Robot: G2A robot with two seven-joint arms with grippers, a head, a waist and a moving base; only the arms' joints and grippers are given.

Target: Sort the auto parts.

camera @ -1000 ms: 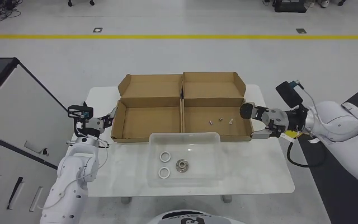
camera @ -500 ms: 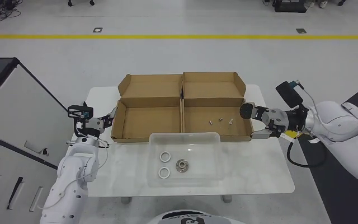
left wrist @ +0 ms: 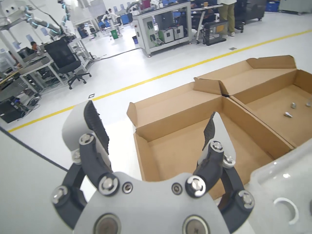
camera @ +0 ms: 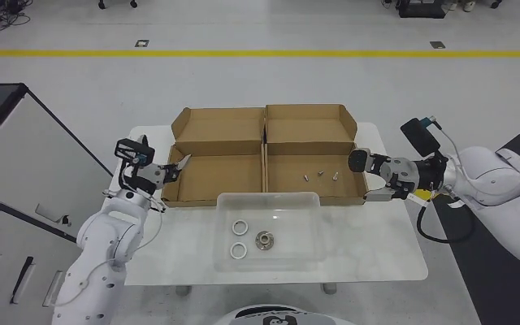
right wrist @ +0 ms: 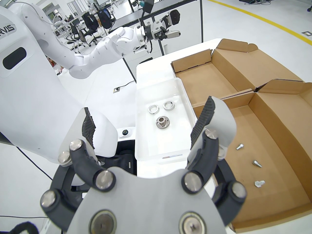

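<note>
My left jaws are spread wide with nothing between them, and the right jaws are just as wide and just as empty. In the last second the left arm has swung in from beside the outer wall of the left box and lifted. The left jaws now hang at that box's far outer corner, pointing across it. From above I can't quite say whether they are over the cardboard wall or just outside it. The right jaws have not stirred: they sit at the outer end of the right box, close to its wall.

Outward from there, the left box is bare inside, while the right box holds three small bolts lying loose near one another on its floor. In front of both boxes, right up against their near walls, stands the clear tray. In it are two white rings side by side and a flanged hub just beside them. All of it sits on the white bench.

I read the left arm's move as the start of a reach for the tray. The rings and the hub are not yet sorted, and the bare left box looks like where they belong, though that's my guess
</note>
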